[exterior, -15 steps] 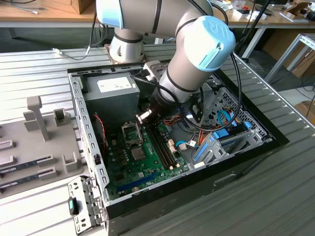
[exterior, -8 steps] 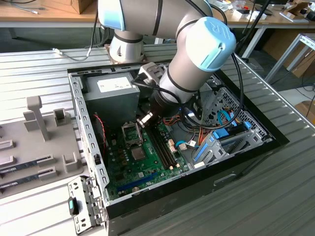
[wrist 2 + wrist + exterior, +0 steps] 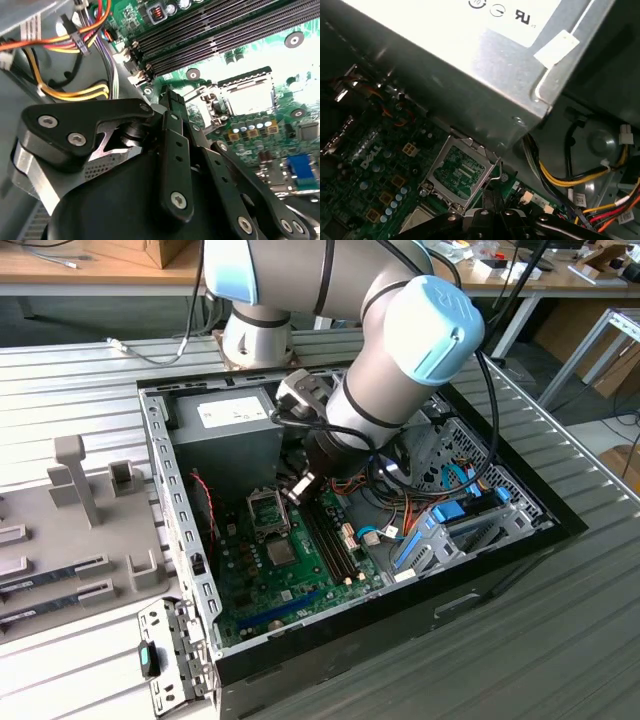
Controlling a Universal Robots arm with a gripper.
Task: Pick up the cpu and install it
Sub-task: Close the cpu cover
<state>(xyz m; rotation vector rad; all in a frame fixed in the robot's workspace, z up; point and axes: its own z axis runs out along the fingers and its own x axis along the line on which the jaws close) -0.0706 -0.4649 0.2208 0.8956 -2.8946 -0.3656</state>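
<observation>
1. The open computer case (image 3: 175,530) lies on its side on a ribbed metal table (image 3: 560,640). It holds everything the work concerns.
2. The grey power supply (image 3: 225,430) with a white label sits in one corner of the case. In the first wrist view the power supply (image 3: 470,65) looms close over the board.
3. The green motherboard (image 3: 255,585) covers the case floor just beside the power supply.
4. The socket's hinged frame (image 3: 267,508) stands open at the foot of the power supply. In the first wrist view, green board shows through the frame (image 3: 457,172).
5. The cpu (image 3: 280,552) appears as a silver-grey square lying flat in the socket, one step farther from the power supply than the open frame. It also shows in both wrist views (image 3: 417,218) (image 3: 248,100), bright in the second.
6. The gripper (image 3: 300,485) hangs inside the case, just off the power supply's lower corner, above the board and beside the open frame. It shows in both wrist views (image 3: 169,95) (image 3: 492,190). Nothing is seen in it, and it is pressed together.
7. Empty black memory slots (image 3: 330,530) run alongside the socket, away from the power supply.
8. Orange and yellow cables (image 3: 70,92) lie bundled in the case beside the power supply.
9. Outside the case wall nearest the power supply, a grey holder (image 3: 75,475) carries long narrow memory sticks (image 3: 50,578) in its slots.
</observation>
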